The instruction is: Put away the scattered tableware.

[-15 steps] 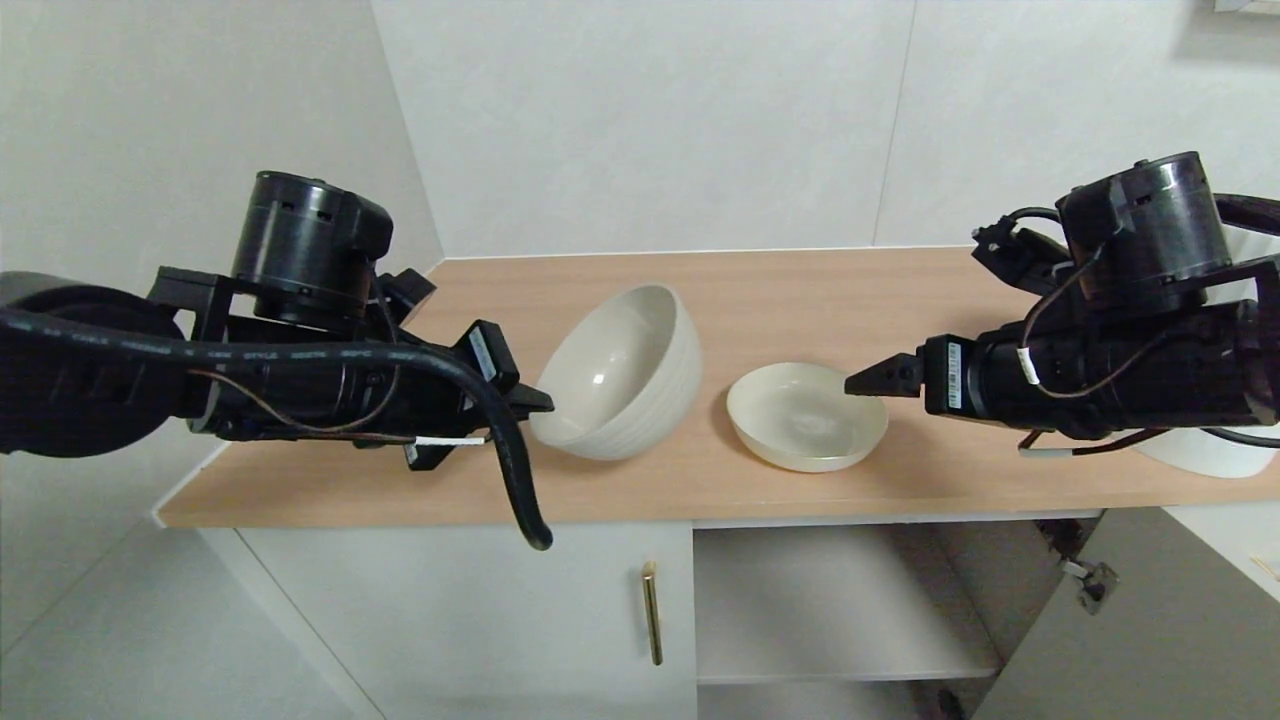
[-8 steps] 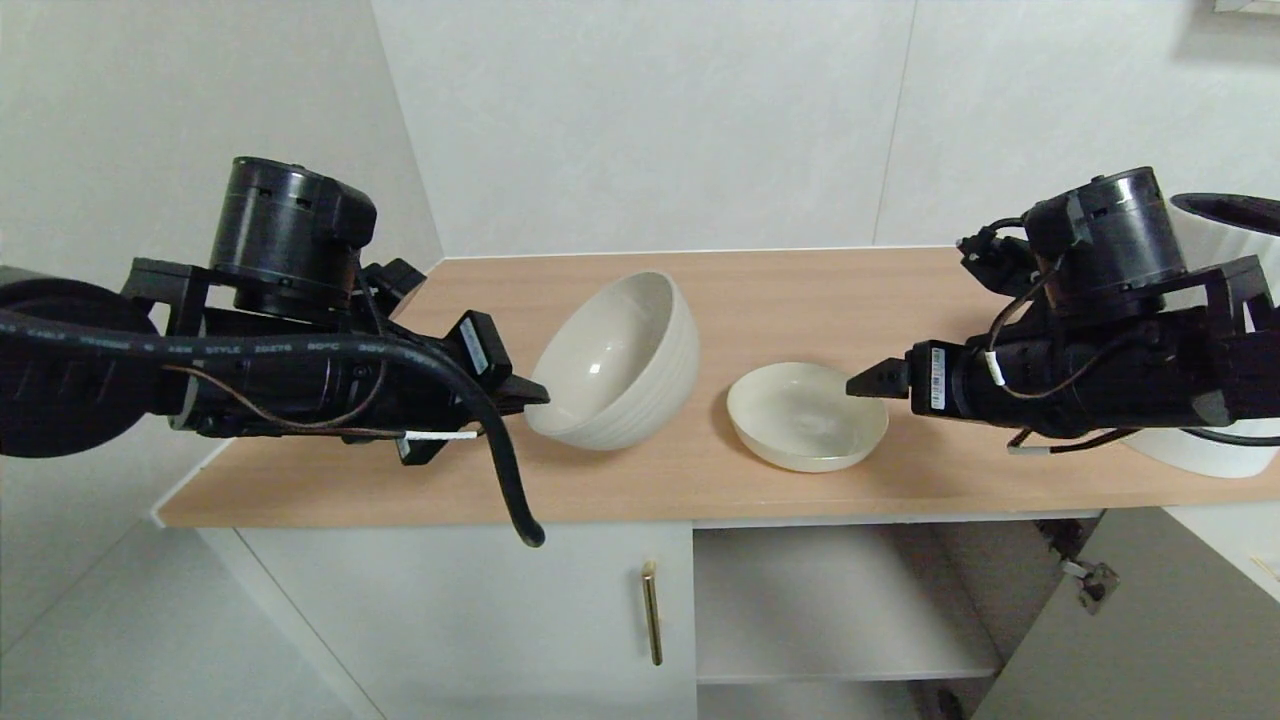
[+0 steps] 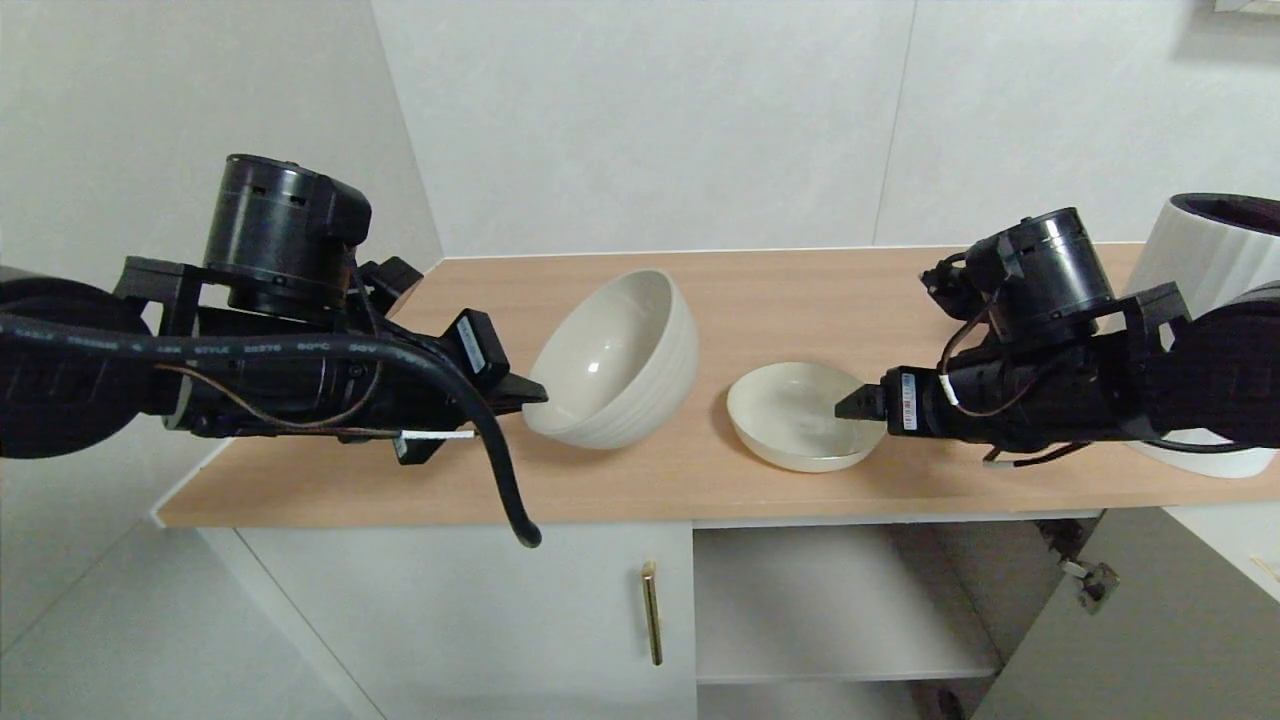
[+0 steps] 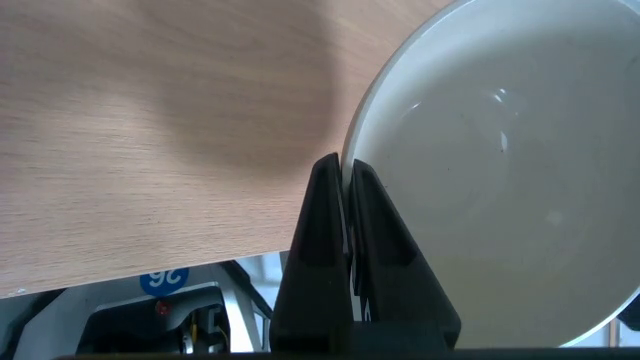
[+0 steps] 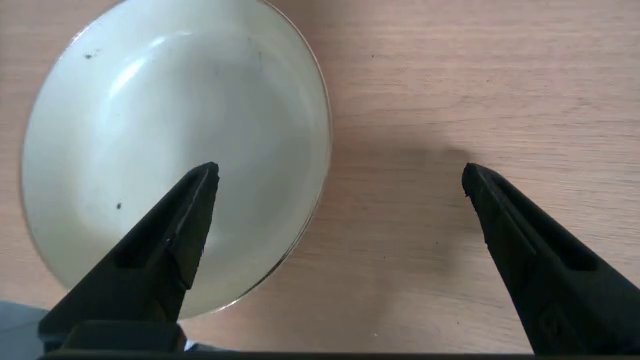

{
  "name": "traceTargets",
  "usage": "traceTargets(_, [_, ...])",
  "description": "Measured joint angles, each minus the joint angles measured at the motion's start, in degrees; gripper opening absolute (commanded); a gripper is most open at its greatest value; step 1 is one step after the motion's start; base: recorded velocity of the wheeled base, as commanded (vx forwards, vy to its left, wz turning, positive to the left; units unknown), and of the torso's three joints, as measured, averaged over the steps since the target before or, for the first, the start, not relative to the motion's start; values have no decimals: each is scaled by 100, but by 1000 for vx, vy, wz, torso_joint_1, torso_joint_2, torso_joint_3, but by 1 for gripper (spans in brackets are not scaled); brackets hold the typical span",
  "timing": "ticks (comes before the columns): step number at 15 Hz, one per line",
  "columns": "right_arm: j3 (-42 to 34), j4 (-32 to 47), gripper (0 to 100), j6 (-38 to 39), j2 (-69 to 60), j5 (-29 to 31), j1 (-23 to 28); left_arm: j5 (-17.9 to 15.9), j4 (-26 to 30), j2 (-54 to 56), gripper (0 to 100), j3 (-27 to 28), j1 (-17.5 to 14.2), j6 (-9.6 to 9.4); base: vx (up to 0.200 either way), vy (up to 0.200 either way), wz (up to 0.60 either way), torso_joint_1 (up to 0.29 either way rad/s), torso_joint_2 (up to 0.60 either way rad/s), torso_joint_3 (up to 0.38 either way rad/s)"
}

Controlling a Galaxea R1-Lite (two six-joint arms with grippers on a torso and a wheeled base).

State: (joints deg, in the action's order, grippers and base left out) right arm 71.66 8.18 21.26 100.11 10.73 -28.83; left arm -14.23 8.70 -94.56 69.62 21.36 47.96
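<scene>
big bowl [image 3: 612,360] | l claw [image 4: 346,172] pinching its rim | r claw [image 5: 339,172] spread wide astride small bowl [image 5: 170,160] rim

The deep bowl [image 3: 630,370] is off-white with faint ribbed bands, the shallow dish [image 3: 790,420] pale cream, the bench [image 3: 820,300] light wood-grain, the cabinet [image 3: 450,610] white, its handle [image 3: 651,612] brass-gold.

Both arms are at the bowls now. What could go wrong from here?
The left gripper pinches only the rim of the tilted deep bowl; it could slip or swing free. The open right gripper straddles the rim of the shallow dish; closing might push the dish toward the front of the counter.
</scene>
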Motion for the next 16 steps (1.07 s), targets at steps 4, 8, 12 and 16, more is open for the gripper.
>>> traceTargets(4, [9,-22,0,9,59,0,-5,0,-1,10,0,0,0,0,0,0,0,0,0,0])
traceTargets(8, [0,-72,0,9,80,-6,-38,-2,0,13,0,0,-2,2,0,0,0,0,0,0])
traceTargets(12, [-5,-68,0,20,38,-30,-41,0,2,60,0,-33,0,-28,0,0,0,0,0,0])
traceTargets(16, [-112,156,0,9,-354,-80,-40,0,139,286,0,-160,-50,-524,0,0,0,0,0,0])
